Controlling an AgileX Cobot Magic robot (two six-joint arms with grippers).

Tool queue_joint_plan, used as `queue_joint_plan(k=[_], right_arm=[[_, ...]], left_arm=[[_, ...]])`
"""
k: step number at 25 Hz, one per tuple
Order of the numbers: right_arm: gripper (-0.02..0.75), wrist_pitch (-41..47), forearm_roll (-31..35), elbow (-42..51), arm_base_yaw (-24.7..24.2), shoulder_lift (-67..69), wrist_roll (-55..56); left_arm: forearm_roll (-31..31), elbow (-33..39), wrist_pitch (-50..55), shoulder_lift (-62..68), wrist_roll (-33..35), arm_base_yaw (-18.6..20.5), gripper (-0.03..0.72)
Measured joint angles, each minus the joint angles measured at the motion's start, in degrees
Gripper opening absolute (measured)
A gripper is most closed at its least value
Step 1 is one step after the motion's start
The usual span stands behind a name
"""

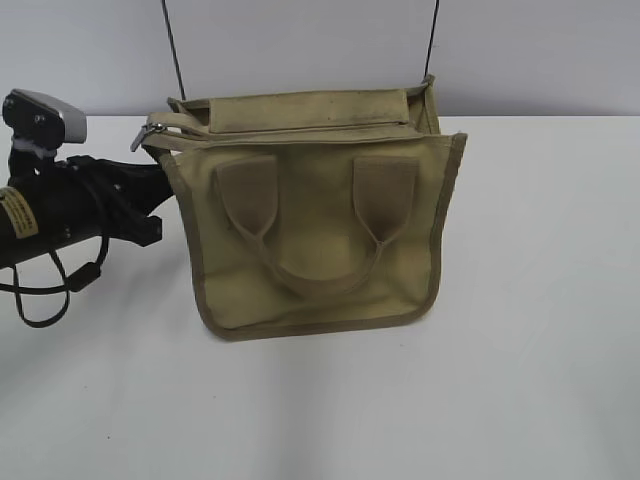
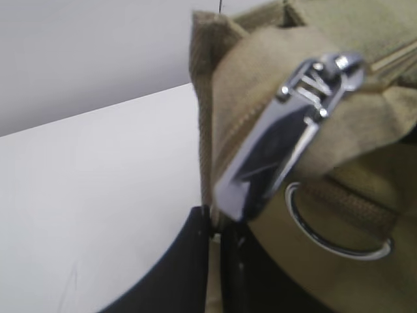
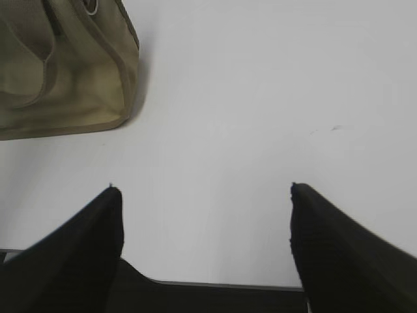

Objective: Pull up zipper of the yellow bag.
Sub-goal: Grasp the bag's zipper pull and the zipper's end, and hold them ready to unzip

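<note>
The yellow bag (image 1: 320,230) stands upright on the white table, handles facing me. Its zipper (image 1: 300,130) runs along the top, with the silver pull tab (image 1: 152,131) at the left end. My left gripper (image 1: 148,148) is at that top left corner. In the left wrist view the tab (image 2: 287,137) hangs free in front of the jaws (image 2: 215,228), which are shut at the bag's edge with khaki fabric showing in the gap. My right gripper (image 3: 205,189) is open and empty over bare table, to the right of the bag (image 3: 65,72).
The white table (image 1: 520,350) extends in front and to the right of the bag. A pale wall stands right behind it. Two thin dark cables (image 1: 172,50) rise behind the bag. A metal ring (image 2: 339,244) hangs on the bag's side.
</note>
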Motion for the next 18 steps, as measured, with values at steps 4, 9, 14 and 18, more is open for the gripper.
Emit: queue_joint_plan(k=[4, 9, 14, 18], right_arm=[[0.582, -0.7, 0.2, -0.8, 0.0, 0.0, 0.8], [0.568, -3.5, 1.3, -8.8, 0.0, 7.5, 5.9], [0.565, -3.6, 8.0, -12.8, 0.0, 21.2, -2.7], [0.565, -3.8, 12.2, -16.4, 0.0, 31.0, -8.3]], left_arm=[[0.6, 0.0, 3.8, -1.7, 0.0, 0.0, 0.008], [1.0, 0.0, 6.8, -4.4, 0.1, 0.0, 0.008], [-3.0, 0.0, 9.1, -5.9, 5.9, 0.0, 0.008], [-7.8, 0.0, 9.5, -6.7, 10.4, -0.1, 0.007]])
